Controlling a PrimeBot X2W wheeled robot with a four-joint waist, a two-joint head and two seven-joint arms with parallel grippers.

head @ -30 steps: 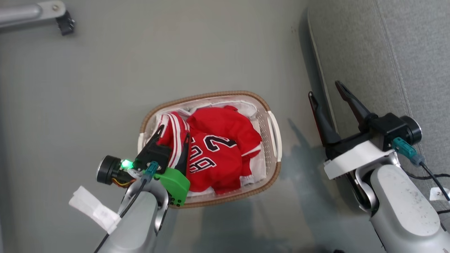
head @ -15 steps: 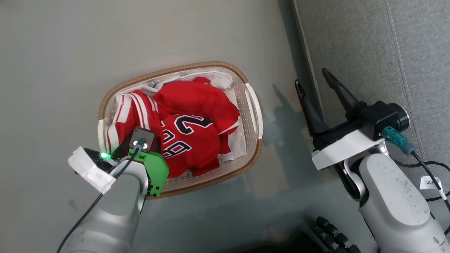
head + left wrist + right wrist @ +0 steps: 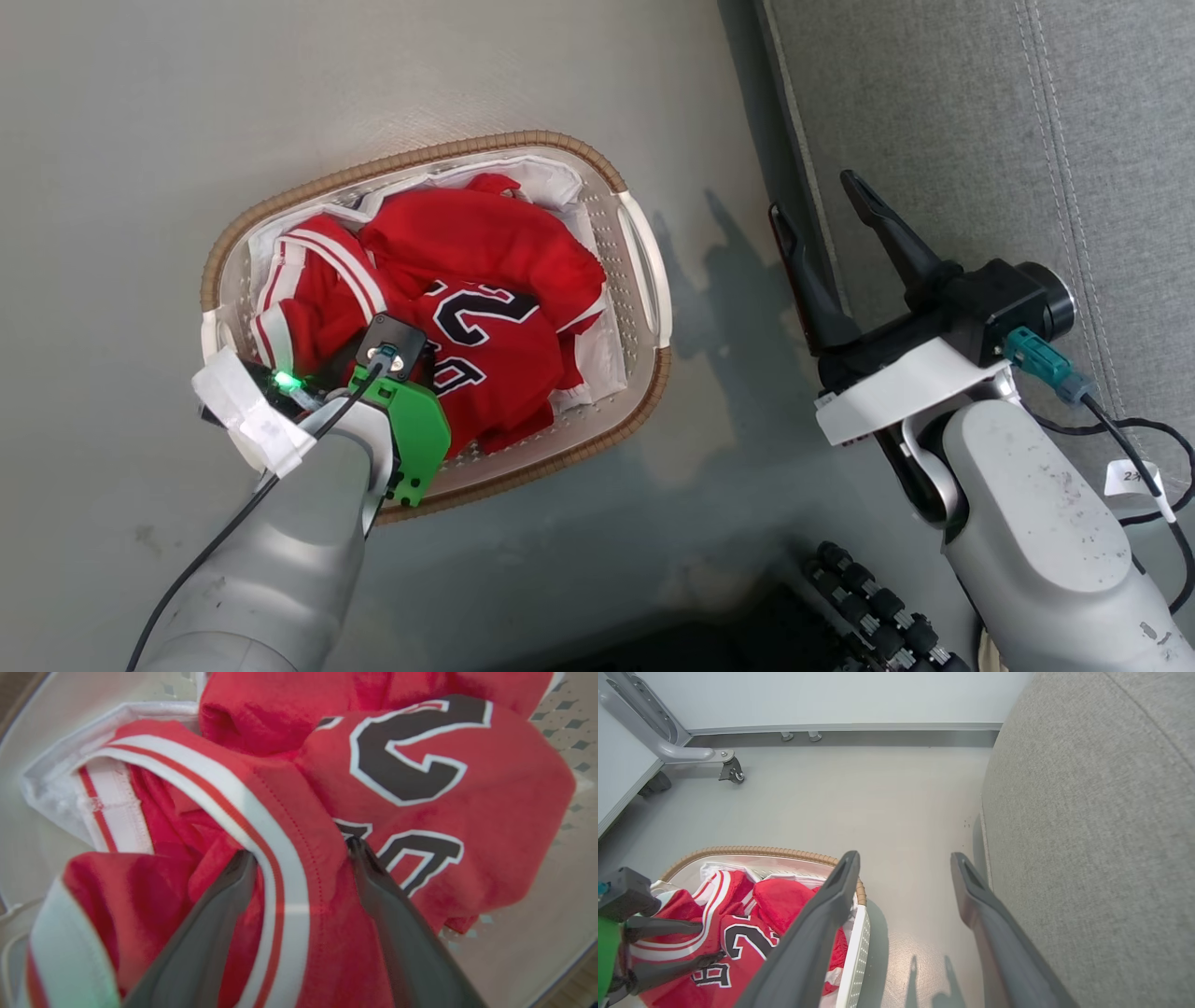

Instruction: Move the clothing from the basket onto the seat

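The white basket (image 3: 420, 154) with its brown rim stands on the floor and holds the red clothing. The jersey (image 3: 509, 359) with black numerals lies toward the right; a garment with striped trim (image 3: 313, 299) lies at the left. My left gripper (image 3: 301, 849) is open and pushed down into the pile. Its fingers straddle a striped fold (image 3: 275, 826) beside the jersey (image 3: 420, 765). In the right wrist view the left gripper (image 3: 710, 942) sits on the clothes. My right gripper (image 3: 815, 198) hangs open and empty by the edge of the grey seat (image 3: 980, 112).
A white sheet (image 3: 551, 182) lines the basket under the clothes. A metal frame leg with a caster (image 3: 726, 765) stands near the far wall. A black ridged part (image 3: 878, 607) and cables (image 3: 1120, 439) lie near my base. Bare floor (image 3: 878, 798) separates basket and seat (image 3: 1087, 812).
The camera has shifted, sliding the scene left and up. My left gripper has turned downward and sunk into the clothes in the basket. The right gripper has stayed open.
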